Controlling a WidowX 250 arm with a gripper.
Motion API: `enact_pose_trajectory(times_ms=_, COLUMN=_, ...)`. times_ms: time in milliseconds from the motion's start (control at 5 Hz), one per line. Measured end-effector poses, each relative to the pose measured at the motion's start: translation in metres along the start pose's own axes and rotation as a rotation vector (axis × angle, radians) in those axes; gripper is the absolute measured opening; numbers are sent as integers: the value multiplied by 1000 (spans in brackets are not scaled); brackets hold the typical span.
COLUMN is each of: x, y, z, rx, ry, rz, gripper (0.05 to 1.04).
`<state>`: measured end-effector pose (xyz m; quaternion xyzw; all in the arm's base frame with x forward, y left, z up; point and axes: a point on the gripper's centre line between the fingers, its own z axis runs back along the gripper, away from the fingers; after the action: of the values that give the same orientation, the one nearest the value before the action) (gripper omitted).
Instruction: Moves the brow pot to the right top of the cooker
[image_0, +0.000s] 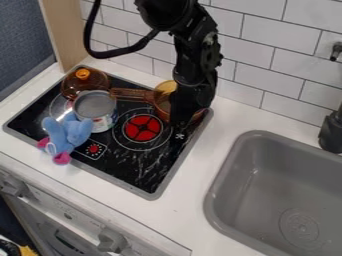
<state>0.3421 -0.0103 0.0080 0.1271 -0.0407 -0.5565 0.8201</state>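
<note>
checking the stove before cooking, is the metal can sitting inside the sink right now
No, the can stands on the black cooktop, to the left of the red burner mark in the picture.

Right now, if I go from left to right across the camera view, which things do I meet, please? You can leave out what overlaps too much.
Blue toy, tin can, red burner, black robot hand, grey sink.
</note>
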Motion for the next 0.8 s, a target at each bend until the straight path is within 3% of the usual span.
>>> enact_pose_trajectory(times_ms=200, x=0, y=-1, z=-3, rx=-12, ry=5, rz=-7, gripper=265)
enact_pose_trajectory(times_ms=600, x=-1, y=-4, z=2, rx=-24, ry=-9, rz=1, gripper=859)
enact_pose_trajectory(times_ms=800, x=-10, y=1, z=17, rx=-1, ry=-20, rz=15, gripper=1017)
